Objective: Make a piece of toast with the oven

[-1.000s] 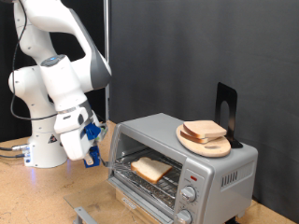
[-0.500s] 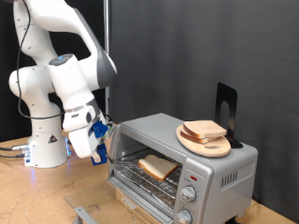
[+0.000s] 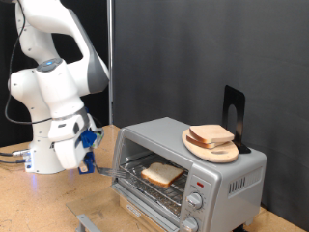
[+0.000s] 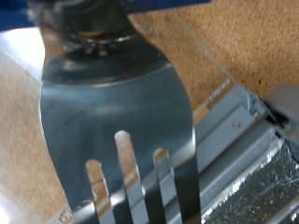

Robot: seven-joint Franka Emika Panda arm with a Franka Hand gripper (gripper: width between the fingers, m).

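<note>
The silver oven (image 3: 224, 180) stands at the exterior view's right with its door down. The piece of toast (image 3: 161, 174) lies on the wire rack inside it. My gripper (image 3: 87, 150) is to the exterior view's left of the oven opening, apart from it. In the wrist view a slotted metal spatula (image 4: 117, 103) extends from the hand, its handle held at the fingers, and the blade is empty. Its slotted tip points at the oven's metal edge (image 4: 234, 121).
A round wooden board with stacked bread slices (image 3: 210, 139) sits on the oven's top, with a black stand (image 3: 233, 108) behind it. The lowered door's handle (image 3: 89, 222) shows at the bottom. Crinkled foil (image 4: 266, 187) lies in the oven's base. The table is cork-brown.
My gripper with the spatula has drawn back from the oven opening toward the exterior view's left and slightly down. The toast has stayed on the rack.
</note>
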